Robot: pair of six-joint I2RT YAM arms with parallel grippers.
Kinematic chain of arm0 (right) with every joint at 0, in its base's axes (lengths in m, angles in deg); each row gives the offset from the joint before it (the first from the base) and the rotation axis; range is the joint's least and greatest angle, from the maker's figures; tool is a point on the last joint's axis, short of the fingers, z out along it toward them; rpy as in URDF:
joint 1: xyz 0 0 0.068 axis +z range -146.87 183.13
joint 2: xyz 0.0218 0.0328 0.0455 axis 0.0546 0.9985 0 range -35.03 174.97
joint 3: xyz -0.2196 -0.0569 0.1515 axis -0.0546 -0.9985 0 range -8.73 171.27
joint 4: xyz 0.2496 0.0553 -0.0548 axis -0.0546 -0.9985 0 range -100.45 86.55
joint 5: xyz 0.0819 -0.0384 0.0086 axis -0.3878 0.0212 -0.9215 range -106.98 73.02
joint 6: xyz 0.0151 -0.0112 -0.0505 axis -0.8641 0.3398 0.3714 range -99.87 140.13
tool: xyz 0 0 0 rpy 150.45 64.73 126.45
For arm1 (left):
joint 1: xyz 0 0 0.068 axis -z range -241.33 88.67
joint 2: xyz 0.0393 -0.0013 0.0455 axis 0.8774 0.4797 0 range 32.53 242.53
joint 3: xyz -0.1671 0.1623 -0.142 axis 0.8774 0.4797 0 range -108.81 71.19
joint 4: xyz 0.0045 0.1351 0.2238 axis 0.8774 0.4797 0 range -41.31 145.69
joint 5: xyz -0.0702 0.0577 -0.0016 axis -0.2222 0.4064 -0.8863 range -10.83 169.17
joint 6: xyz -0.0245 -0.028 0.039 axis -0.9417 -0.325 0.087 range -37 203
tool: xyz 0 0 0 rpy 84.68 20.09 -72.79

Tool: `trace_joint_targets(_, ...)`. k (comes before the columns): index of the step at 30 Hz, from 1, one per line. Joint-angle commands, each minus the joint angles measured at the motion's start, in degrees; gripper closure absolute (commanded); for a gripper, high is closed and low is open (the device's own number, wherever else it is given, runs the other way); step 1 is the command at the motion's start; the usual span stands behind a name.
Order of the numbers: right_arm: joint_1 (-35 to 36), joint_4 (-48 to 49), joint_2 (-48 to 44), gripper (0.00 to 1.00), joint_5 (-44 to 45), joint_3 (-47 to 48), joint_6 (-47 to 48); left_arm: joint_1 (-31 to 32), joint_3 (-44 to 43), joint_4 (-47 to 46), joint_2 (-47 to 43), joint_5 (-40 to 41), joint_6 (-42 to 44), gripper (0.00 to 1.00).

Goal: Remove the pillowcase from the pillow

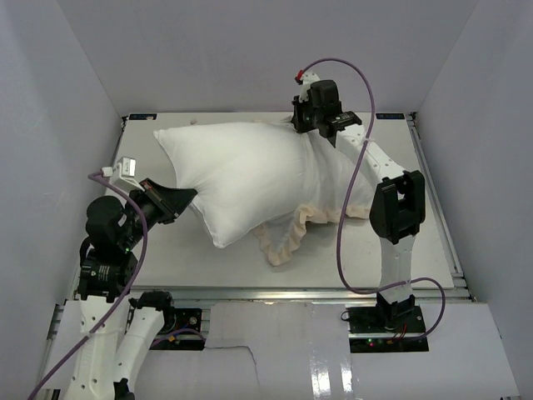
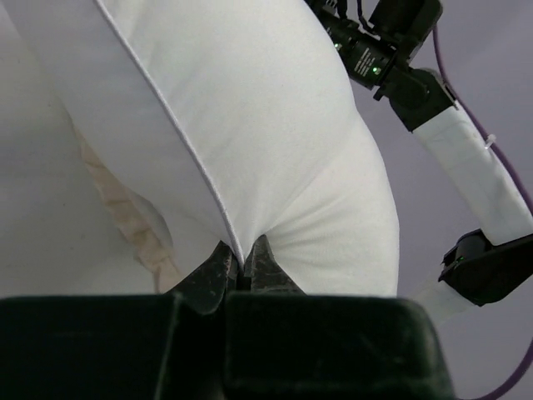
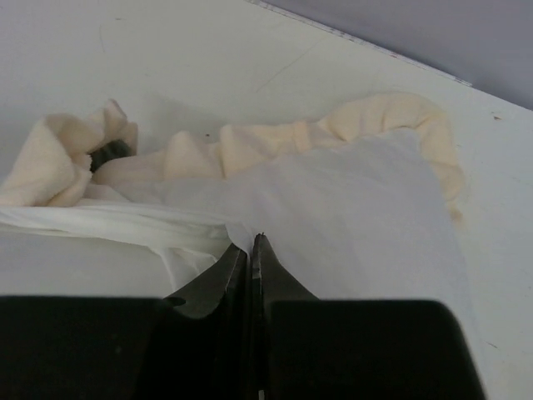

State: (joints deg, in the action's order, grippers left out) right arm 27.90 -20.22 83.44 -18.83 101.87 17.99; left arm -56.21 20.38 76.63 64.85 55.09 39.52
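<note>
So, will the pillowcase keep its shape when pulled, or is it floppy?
Probably floppy: the pillowcase lies crumpled and bunched on the table. Likely thin and light, since the right hand pinches a fold with fingers almost closed. It may drag on the plump pillow.

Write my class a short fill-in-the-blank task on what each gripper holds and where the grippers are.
1. The left gripper is shut on the seam of the plump white ____.
2. The right gripper is shut on the thin ____, which is edged by a cream frill.
3. The gripper nearer the far edge of the table is the ____ one.

Missing words: pillow; pillowcase; right.
</note>
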Motion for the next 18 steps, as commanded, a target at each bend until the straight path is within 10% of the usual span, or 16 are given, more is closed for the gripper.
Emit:
trace_joint_targets(1,-6.8,0.3,2.3,0.92,9.2,2.0,0.7,-0.3,-9.0,2.2,-3.5,5.3,0.9,1.00)
trace_joint_targets(12,-11.5,3.0,4.5,0.92,5.6,-5.4,-3.7,-0.3,-8.9,3.9,-5.3,16.3,2.9,1.00)
trace_joint_targets(18,-11.2,3.1,-4.6,0.27,-5.8,-6.8,-3.9,-0.3,-0.9,-1.4,-1.3,14.6,2.9,1.00)
